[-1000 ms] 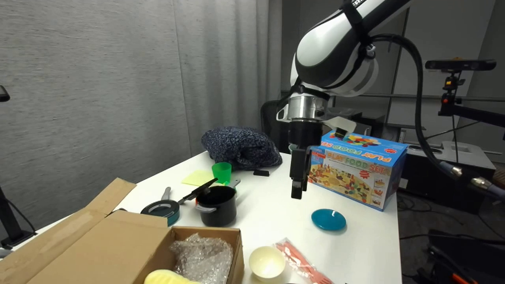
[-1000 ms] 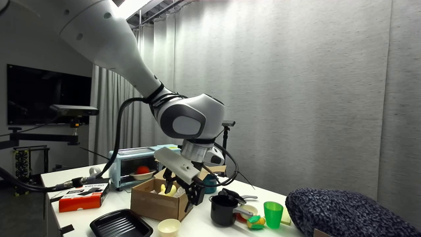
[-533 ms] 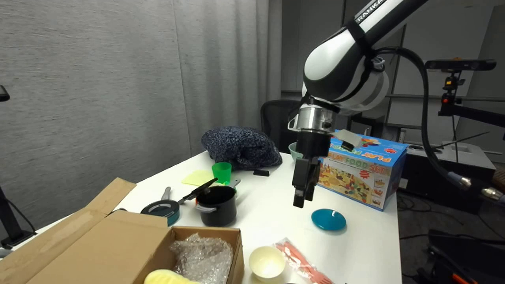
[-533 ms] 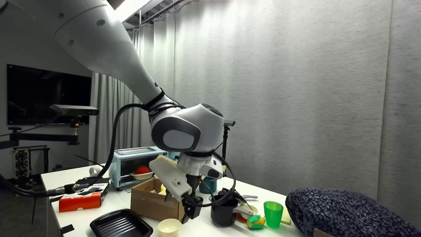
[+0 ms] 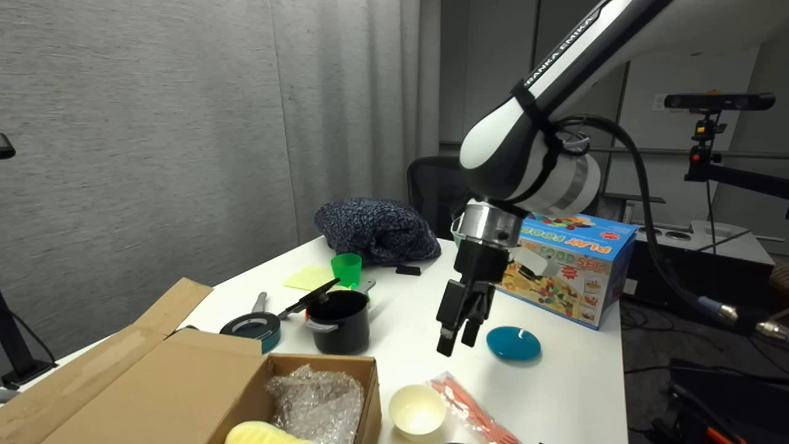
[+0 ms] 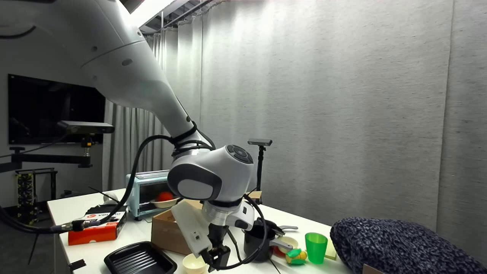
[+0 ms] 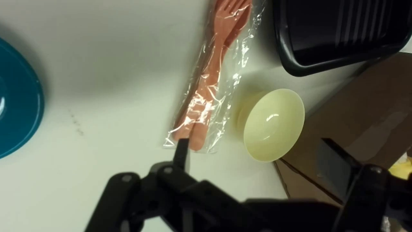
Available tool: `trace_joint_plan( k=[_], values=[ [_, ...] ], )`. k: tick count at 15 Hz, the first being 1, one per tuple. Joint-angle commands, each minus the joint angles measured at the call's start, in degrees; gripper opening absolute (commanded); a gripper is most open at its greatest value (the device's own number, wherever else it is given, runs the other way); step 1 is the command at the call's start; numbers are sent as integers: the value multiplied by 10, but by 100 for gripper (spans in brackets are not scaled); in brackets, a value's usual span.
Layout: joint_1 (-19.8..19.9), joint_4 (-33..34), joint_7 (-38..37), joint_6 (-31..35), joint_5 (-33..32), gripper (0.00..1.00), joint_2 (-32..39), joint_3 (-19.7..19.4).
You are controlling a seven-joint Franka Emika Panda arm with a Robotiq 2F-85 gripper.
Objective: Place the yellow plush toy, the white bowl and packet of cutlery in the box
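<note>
The yellow plush toy (image 5: 262,433) lies inside the cardboard box (image 5: 371,404), beside bubble wrap; a bit of it also shows in the wrist view (image 7: 402,169). The cream-white bowl (image 5: 417,412) stands on the table beside the box wall, also seen in the wrist view (image 7: 273,125). The packet of cutlery (image 5: 476,412), clear plastic with pinkish-red forks, lies flat next to the bowl; the wrist view shows only part of it. My gripper (image 5: 457,340) is open and empty above the table; in the wrist view its fingers (image 7: 259,153) lie apart, with the bowl beyond the gap between them.
A black ribbed tray (image 6: 140,259) lies near the box and bowl. A teal plate (image 5: 513,343) lies near the packet. A black pot (image 5: 339,324), a teal pan (image 5: 253,330), a green cup (image 5: 346,269) and the printed toy box (image 5: 548,271) stand farther off.
The arm has come down, and the gripper is lower, tilted and closer to the bowl and packet. The toy, bowl, packet and box have not moved.
</note>
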State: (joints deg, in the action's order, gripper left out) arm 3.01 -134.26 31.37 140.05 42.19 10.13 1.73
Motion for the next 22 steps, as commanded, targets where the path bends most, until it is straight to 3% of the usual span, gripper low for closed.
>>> trace_joint_plan(
  k=[1, 10, 12, 22],
  values=[
    [-5, 33, 2, 18, 7, 100, 52, 20],
    [-9, 115, -56, 35, -48, 98, 144, 50],
    [-7, 126, -66, 32, -61, 74, 156, 53],
    [5, 151, -75, 23, -96, 1, 165, 69]
  ],
)
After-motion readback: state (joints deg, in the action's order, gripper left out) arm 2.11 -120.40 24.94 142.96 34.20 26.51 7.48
